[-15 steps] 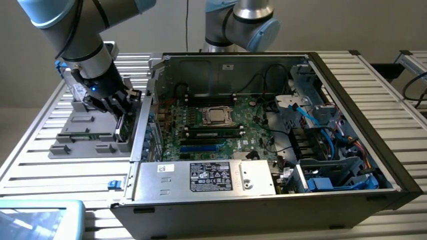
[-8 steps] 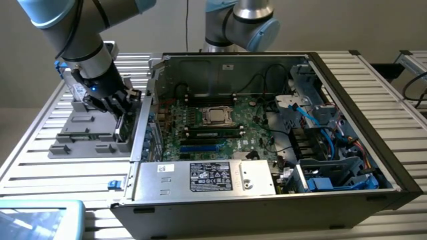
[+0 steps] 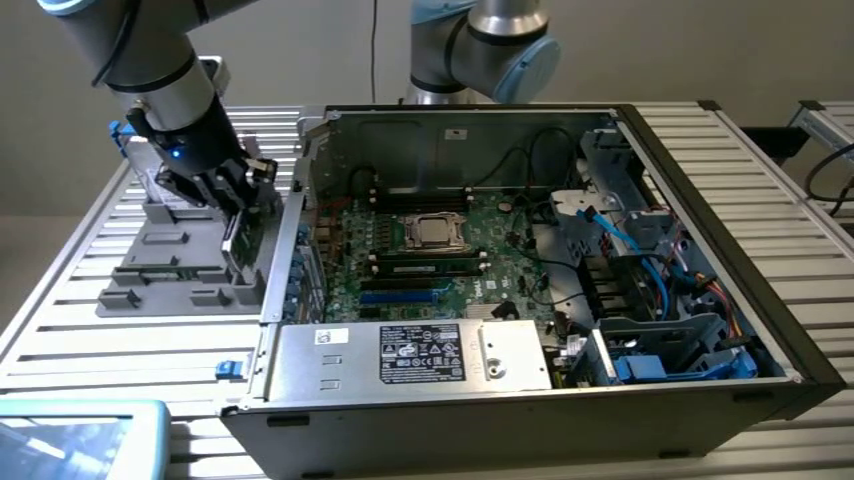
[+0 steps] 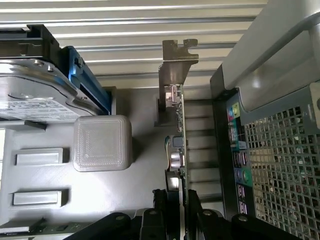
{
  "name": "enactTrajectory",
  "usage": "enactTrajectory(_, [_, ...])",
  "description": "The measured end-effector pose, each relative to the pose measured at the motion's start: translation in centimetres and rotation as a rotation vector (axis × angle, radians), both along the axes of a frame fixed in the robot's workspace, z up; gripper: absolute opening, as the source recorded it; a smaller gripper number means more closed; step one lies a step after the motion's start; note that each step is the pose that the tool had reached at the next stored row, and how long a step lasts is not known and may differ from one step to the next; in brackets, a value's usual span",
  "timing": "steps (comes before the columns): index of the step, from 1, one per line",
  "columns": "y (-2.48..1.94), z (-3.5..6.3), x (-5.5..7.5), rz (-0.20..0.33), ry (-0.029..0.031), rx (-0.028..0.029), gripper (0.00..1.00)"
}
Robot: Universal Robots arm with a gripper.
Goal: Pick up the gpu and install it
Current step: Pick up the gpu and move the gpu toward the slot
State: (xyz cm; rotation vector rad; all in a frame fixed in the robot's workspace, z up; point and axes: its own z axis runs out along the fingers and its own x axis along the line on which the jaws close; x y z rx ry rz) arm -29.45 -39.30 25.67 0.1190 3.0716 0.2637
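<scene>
- Gripper (image 3: 240, 205) is clamped on the gpu (image 3: 243, 245). In the wrist view a finger (image 4: 160, 205) sits on each side of the card's edge, w/ no gap showing.
- Gpu stands on edge at the side of the grey tray (image 3: 160, 270) nearest the pc case (image 3: 534, 430), just beside the case's outer wall. The tray sits on the slatted table (image 3: 80, 240), toward the exterior view's left edge. Can't tell if the card is clear of its tray slot or resting in it.
- Handling, my read: light, thin, stiff board. It's fragile, since there are small parts on the face and a contact edge not to be squeezed or knocked. A pinch across the board's thickness near one end, as now, looks right, but a long card held at one end may swing or twist.
- Metal bracket (image 4: 177, 60) at the far end is the sturdiest part and prob. the first to snag on the case wall.
- Exterior view gives the open case interior, the motherboard (image 3: 441, 260) and the arm's approach angle.
- Wrist view gives the card edge-on (image 4: 179, 135), finger placement, the perforated case panel (image 4: 280, 150) close alongside, plus a silver drive w/ white label (image 4: 35, 95) and a grey cube block (image 4: 102, 142) on the tray.
</scene>
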Motion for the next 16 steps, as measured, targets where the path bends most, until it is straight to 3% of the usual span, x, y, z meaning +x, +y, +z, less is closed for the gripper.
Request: enactTrajectory(16, [-0.05, 7.29, 0.0, 0.000, 0.0001, 0.0001, 0.29])
